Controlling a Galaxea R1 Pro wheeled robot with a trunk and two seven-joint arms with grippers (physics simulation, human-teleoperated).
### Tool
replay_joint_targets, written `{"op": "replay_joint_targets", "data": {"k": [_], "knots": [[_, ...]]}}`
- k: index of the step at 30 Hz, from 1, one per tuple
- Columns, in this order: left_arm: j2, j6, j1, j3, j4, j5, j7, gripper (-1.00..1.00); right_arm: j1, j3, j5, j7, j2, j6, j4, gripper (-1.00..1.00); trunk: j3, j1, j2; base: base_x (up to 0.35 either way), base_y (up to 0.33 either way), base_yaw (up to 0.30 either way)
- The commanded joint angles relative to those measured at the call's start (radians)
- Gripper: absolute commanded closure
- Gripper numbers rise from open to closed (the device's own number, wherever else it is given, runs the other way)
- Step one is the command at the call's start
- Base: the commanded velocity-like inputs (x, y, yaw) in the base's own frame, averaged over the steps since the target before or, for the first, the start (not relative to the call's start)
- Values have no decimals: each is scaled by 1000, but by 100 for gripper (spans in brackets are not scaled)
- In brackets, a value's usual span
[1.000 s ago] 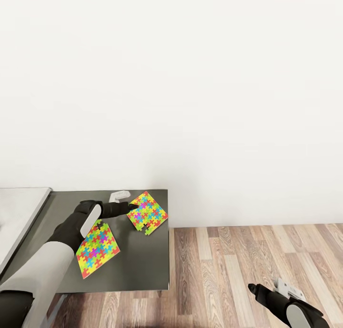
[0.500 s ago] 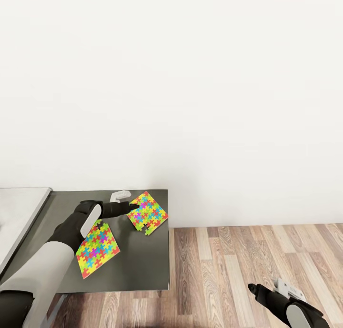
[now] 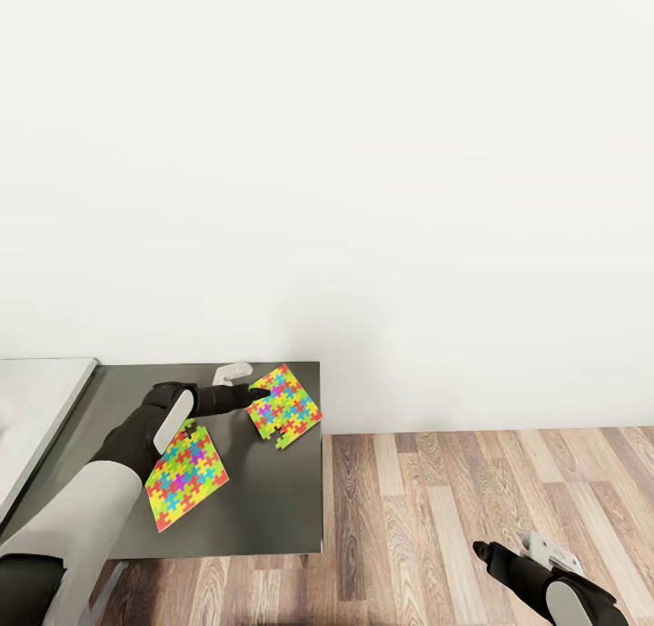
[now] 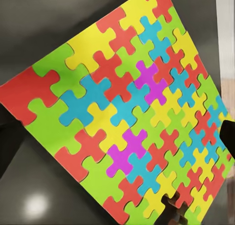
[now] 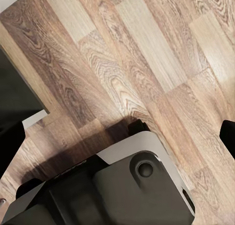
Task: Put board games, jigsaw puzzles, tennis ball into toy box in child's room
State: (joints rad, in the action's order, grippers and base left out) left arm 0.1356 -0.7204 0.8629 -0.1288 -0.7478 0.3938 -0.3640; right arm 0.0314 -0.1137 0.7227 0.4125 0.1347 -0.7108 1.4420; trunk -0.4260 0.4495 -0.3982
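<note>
Where puzzle [image 3: 285,406] tilts, left pincer [image 3: 255,396] touching

Wall [image 3: 363,154] behind table [image 3: 272,508]; floor [image 3: 472,508] side open.

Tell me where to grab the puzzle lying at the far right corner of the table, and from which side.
Take the far puzzle by its far-left edge, where the left claw already is. It is a thin flat sheet that looks tilted up off the table there, so a low sideways pinch over that edge suits better than coming from above.

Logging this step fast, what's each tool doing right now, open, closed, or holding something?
Left tool: at the far jigsaw puzzle on the table; grip cannot be told.
Right tool: open, over the floor.
</note>
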Motion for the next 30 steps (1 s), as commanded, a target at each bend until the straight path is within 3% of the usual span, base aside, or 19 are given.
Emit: {"op": "replay_joint_targets", "data": {"k": [1, 30], "knots": [[1, -4, 1, -2, -1, 2, -2, -100, 0, 0, 11, 9, 0, -3, 2, -100, -2, 1, -2, 0, 0, 0], [-10, -10, 1, -3, -1, 6, -27, -100, 0, 0, 11, 9, 0, -3, 2, -100, -2, 1, -2, 0, 0, 0]]}}
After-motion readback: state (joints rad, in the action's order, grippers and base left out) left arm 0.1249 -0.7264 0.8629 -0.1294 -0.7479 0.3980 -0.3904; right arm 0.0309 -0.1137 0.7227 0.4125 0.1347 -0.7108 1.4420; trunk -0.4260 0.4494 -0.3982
